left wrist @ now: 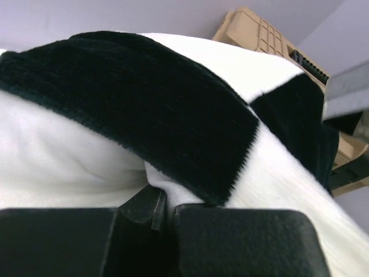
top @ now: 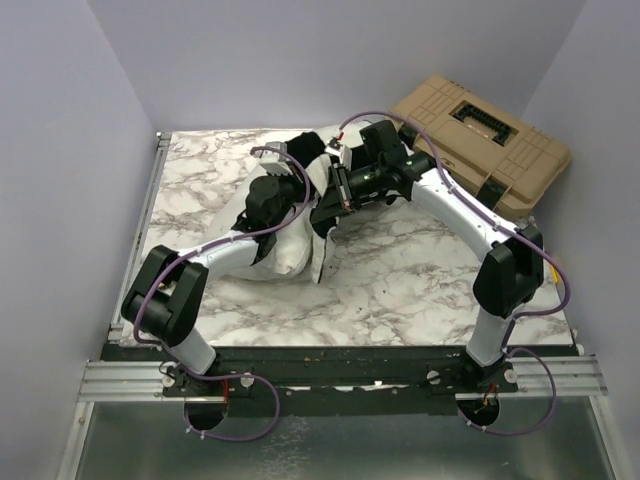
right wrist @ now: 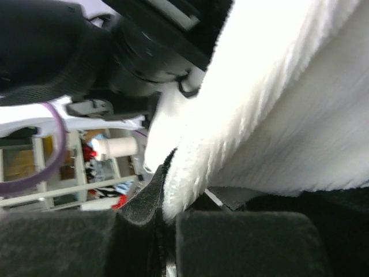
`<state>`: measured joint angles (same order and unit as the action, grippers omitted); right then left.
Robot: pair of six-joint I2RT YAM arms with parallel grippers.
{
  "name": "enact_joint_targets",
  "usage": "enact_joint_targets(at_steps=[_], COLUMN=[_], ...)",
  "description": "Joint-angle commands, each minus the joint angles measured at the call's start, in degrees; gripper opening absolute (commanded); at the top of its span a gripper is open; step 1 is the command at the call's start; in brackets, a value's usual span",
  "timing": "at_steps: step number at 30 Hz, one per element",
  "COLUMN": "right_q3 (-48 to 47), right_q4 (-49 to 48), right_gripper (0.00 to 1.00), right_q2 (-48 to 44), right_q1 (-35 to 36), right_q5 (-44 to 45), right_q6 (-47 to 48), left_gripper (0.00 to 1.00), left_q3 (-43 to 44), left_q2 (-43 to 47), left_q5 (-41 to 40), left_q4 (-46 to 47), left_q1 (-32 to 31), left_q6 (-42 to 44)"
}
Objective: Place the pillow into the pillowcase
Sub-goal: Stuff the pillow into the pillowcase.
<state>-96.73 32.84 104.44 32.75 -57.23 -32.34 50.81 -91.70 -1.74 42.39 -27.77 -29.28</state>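
Observation:
The white pillow (top: pixel 288 252) lies mid-table, its near end bare. The black-and-white checked pillowcase (top: pixel 312 152) covers its far end. My left gripper (top: pixel 292 190) is over the case's mouth. In the left wrist view a black square of the pillowcase (left wrist: pixel 144 115) laps over smooth white cloth, and the left gripper (left wrist: pixel 167 209) is shut on a white fold of the case's edge. My right gripper (top: pixel 335 200) faces it from the right. In the right wrist view the right gripper (right wrist: pixel 167 216) is shut on the fluffy white pillowcase (right wrist: pixel 277 115) at its black-trimmed edge.
A tan toolbox (top: pixel 483 140) sits at the back right, partly off the marble table (top: pixel 420 270), and shows in the left wrist view as the toolbox (left wrist: pixel 259 32). Purple walls close in the left, back and right. Both arms' cables loop over the pillow area.

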Motion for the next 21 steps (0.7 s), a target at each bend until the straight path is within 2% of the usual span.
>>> enact_joint_targets(at_steps=[1,3,4,5,6,7,8,11,14,21], right_q3=[-0.69,2.34,2.88,2.75,2.21,1.29,0.13,-2.74,-6.24,-6.16], right_q4=[24.89,25.58,25.44,25.23,24.73,24.37,23.58,21.1,20.9,15.64], right_gripper=[0.0,0.02,0.1,0.2,0.37,0.49,0.59,0.79,0.85,0.86], right_q2=[-2.5,-2.63,-3.08,-3.74,-4.63,-5.56,-6.5,-9.6,-10.47,-6.84], right_q1=[5.13,5.16,5.12,5.15,5.09,5.12,5.12,5.09,5.13,5.78], right_q5=[1.4,6.87,10.54,14.34,18.09,21.62,24.41,31.98,39.44,48.93], right_q6=[18.71,20.38,19.72,19.05,18.61,17.59,16.63,14.85,15.02,19.5], left_gripper=[0.0,0.0,0.0,0.0,0.0,0.0,0.0,0.0,0.0,0.0], left_q3=[-0.29,-1.98,-3.01,-4.29,-5.47,-6.81,-8.07,-10.64,-11.95,-12.12], left_q2=[-1.77,-0.41,0.5,1.53,2.72,3.83,4.92,7.13,8.43,9.54], left_q5=[-1.43,-0.89,-0.74,-0.96,-1.22,-1.7,-2.21,-2.17,-1.43,-0.87], left_q4=[10.93,11.19,11.22,11.22,11.22,11.22,11.22,11.31,11.31,11.23], left_q1=[-0.11,-0.09,-0.09,-0.09,-0.07,-0.09,-0.09,-0.09,-0.07,-0.07], left_q6=[-4.8,-5.31,-5.46,-5.63,-5.84,-6.15,-6.66,-8.11,-9.27,-11.07])
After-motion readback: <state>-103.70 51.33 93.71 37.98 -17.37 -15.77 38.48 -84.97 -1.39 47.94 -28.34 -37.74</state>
